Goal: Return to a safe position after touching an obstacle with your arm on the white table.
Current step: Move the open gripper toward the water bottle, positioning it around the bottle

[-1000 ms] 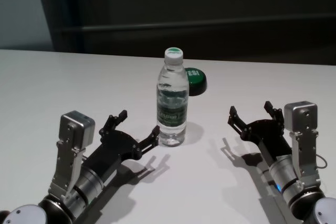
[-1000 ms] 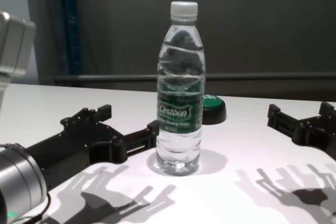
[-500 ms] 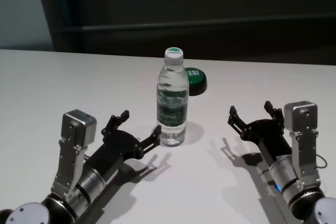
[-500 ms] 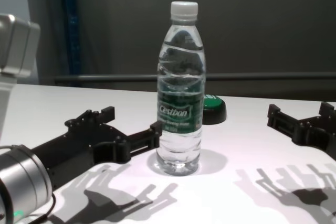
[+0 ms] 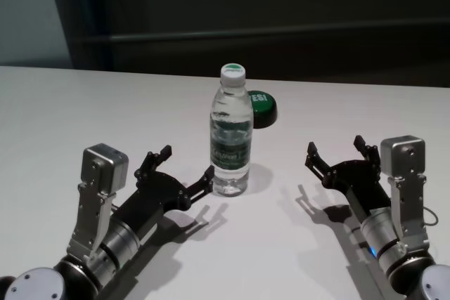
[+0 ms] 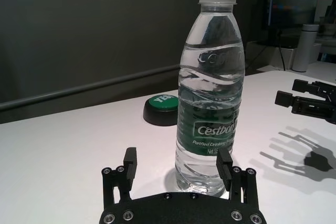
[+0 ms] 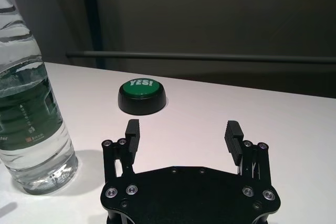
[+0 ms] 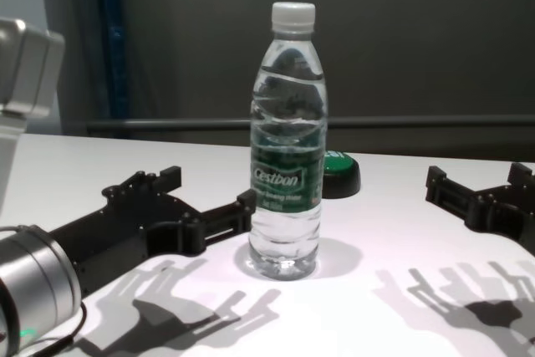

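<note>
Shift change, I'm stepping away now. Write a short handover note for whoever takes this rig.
Left pincer: open, low over the white table, inner fingertip at the water bottle, at or very near touching its lower side.
Right pincer: open, holding nothing, parked well away from the bottle.
Bottle stands upright, capped; green button behind it.
Done: contact reached, it seems.
Left: draw the left arm away to a safe position without tipping the bottle.

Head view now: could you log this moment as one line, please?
left gripper: open, fingertip beside bottle | right gripper: open, apart | bottle: upright on table
</note>
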